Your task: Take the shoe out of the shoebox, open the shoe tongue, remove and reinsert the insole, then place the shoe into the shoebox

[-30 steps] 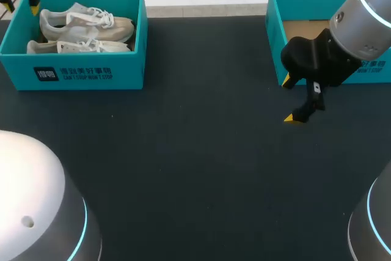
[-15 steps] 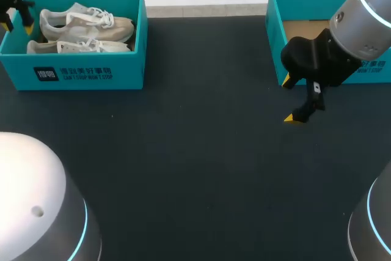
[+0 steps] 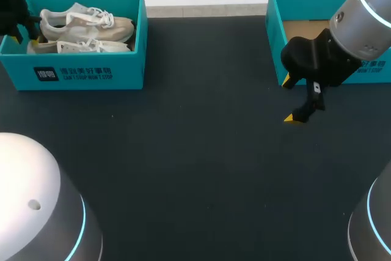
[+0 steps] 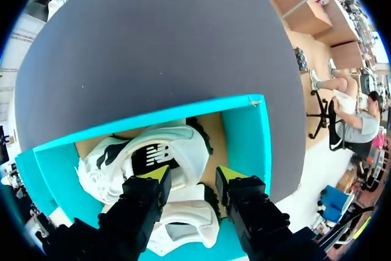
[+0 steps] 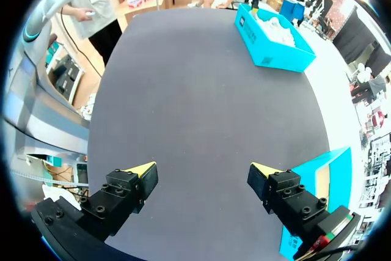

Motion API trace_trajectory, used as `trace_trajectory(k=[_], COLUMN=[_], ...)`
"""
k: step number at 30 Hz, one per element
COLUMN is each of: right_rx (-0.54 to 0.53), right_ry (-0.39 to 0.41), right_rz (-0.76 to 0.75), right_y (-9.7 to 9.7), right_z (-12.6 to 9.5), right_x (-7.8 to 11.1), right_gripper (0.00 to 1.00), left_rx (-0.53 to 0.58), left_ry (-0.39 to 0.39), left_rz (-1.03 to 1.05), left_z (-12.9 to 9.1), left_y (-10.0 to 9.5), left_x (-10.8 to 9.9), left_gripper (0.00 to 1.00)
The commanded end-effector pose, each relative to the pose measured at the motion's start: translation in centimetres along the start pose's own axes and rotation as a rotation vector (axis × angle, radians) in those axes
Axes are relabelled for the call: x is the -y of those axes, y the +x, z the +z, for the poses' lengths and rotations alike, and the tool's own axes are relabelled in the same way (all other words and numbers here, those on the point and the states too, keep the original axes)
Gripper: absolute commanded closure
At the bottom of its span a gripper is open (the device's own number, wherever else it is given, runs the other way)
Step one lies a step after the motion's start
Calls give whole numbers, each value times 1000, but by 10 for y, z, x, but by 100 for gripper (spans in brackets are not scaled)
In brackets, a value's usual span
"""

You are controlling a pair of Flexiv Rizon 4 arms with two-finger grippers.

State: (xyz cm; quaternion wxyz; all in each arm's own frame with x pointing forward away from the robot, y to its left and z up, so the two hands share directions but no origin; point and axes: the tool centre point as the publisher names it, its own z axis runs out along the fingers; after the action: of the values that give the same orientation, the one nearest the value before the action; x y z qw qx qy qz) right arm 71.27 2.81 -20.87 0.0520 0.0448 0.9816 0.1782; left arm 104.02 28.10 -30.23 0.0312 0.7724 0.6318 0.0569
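Observation:
A teal shoebox (image 3: 85, 71) at the table's far left holds two white shoes, one (image 3: 85, 24) behind the other (image 3: 85, 46). My left gripper (image 3: 21, 29) hangs low over the box's left end, at the shoes' heels. In the left wrist view its fingers (image 4: 194, 174) stand partly apart over the heel of the farther shoe (image 4: 153, 154), with the second shoe (image 4: 183, 221) under them; no grip shows. My right gripper (image 3: 290, 99) hovers wide open above bare table, with nothing between its fingers (image 5: 203, 170).
A second teal box (image 3: 276, 22) with a bare cardboard floor stands at the far right, just behind my right gripper; its corner (image 5: 324, 175) is beside that gripper. The dark table top (image 3: 195, 151) stretches between the two boxes.
My left gripper has come down and rightward into the shoebox's left end, toward the heels, and its fingers have narrowed. The right arm has kept still.

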Motion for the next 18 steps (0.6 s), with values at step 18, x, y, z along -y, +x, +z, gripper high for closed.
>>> trace_trajectory(k=[18], right_rx=[-1], right_ry=[3], right_rz=[0], right_y=[-1], right_z=[2], right_x=[-1], right_gripper=[0], left_rx=[-28], left_ry=[44], left_rz=[-39], left_z=[27], left_y=[5], left_x=[4], left_gripper=[47])
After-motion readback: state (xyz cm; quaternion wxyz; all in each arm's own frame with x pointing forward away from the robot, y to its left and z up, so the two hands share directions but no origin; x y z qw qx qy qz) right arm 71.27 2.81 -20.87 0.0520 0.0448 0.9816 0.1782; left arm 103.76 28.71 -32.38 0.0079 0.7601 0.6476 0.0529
